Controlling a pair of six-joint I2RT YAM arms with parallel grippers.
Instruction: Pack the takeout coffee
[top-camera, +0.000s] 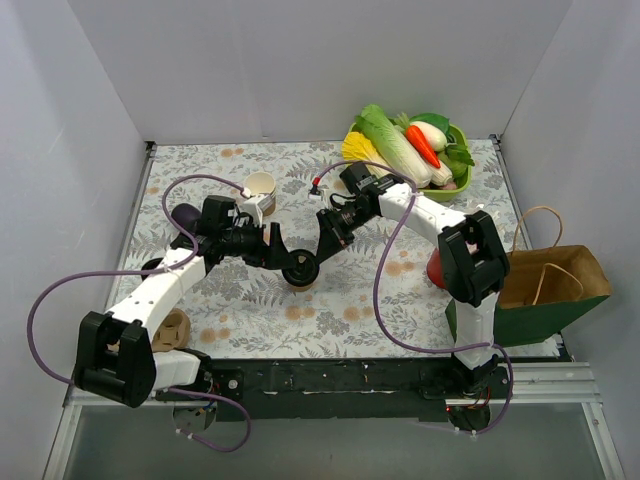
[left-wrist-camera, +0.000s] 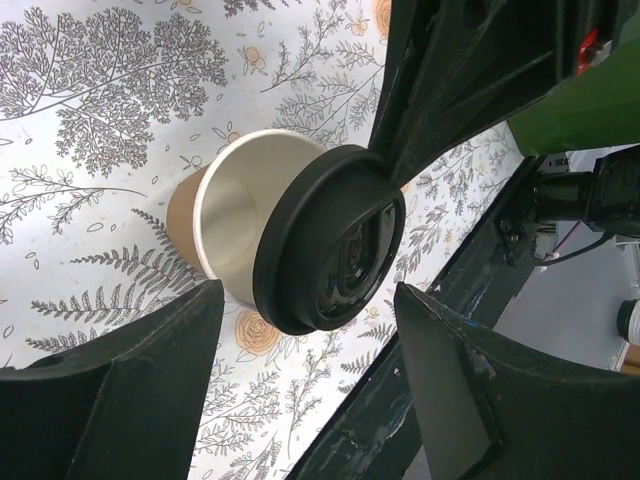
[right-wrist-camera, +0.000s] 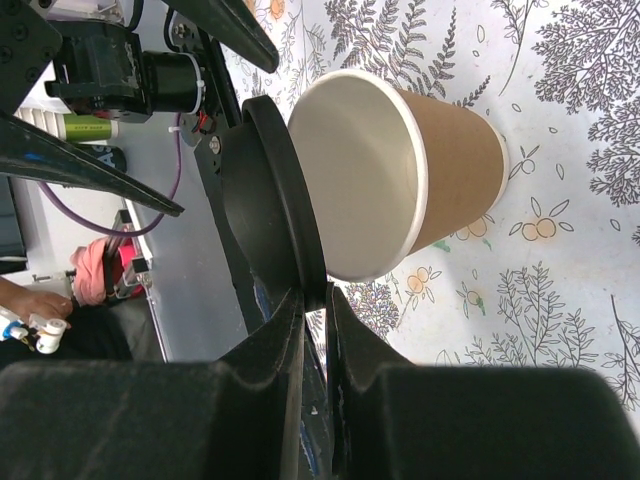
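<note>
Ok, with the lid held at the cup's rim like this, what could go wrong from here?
The right gripper pinches the black lid only by its edge, and the lid is tilted, not seated on the cup: it could slip or go on crooked. The left gripper is open near the cup, not gripping it, so pressing down may tip or shove the cup.

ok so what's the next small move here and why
Probably the right gripper should tip the black lid flat onto the cup: it pinches the lid's edge, the lid stands tilted at the rim, and the mouth is mostly uncovered.
</note>
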